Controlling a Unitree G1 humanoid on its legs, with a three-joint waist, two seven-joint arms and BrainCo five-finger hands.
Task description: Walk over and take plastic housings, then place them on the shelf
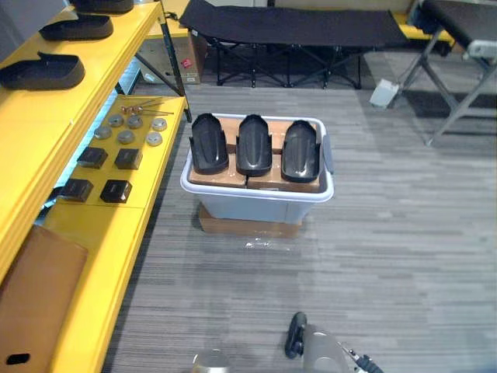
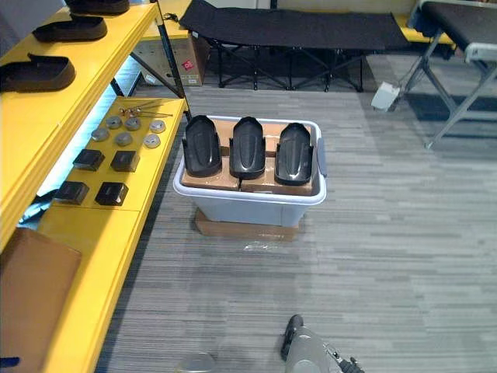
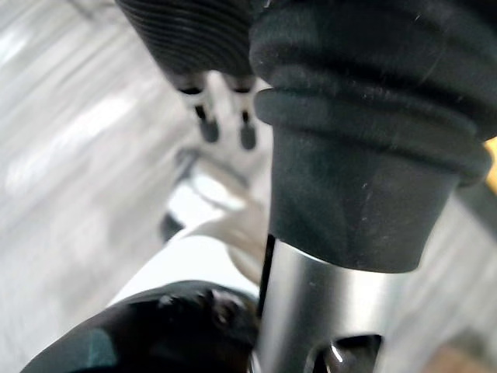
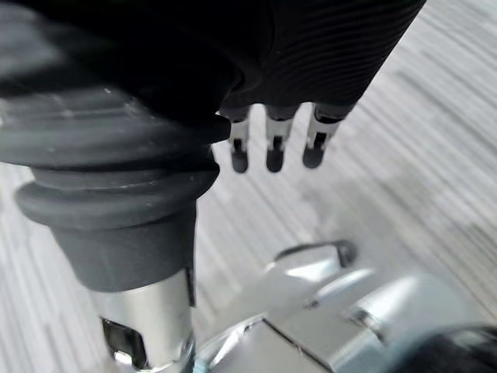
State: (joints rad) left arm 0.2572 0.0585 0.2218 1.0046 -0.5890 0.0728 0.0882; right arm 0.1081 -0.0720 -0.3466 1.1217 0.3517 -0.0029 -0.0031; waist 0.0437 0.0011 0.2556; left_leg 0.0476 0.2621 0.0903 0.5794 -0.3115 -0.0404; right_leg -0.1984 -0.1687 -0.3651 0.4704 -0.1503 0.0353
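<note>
Left hand [image 3: 208, 128] and right hand [image 4: 273, 151] hang empty, fingers straight. 3 housings [image 1: 255, 144] sit in the bin [image 1: 256, 208] well ahead of both, so it should probably walk up square before reaching.

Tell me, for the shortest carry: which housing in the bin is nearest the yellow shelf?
The left housing, at the bin's end beside the shelf; the middle housing and right housing stand farther off.
</note>
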